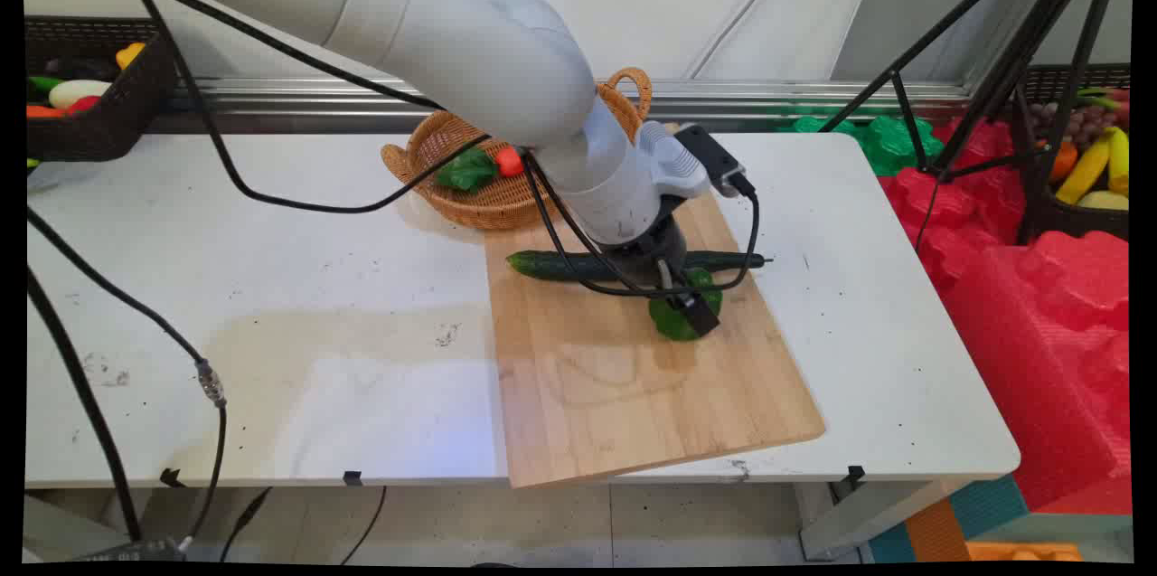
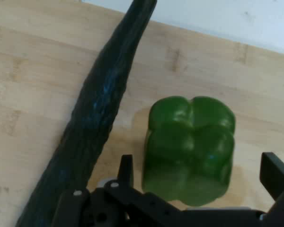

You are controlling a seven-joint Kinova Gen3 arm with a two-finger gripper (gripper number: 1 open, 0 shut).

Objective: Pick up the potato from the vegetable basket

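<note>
Hand (image 2: 199, 172) spread around 1 green pepper (image 2: 189, 149) beside 1 cucumber (image 2: 92, 127).

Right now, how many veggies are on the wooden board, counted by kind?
Long dark green cucumber: 1
Blocky green bell pepper: 1
Total on the light wooden cutting board: 2
The pepper sits between the open fingers of the black end effector.

White arm (image 1: 470, 42) (black cables (image 1: 271, 196)), black tool (image 1: 687, 309).
</note>
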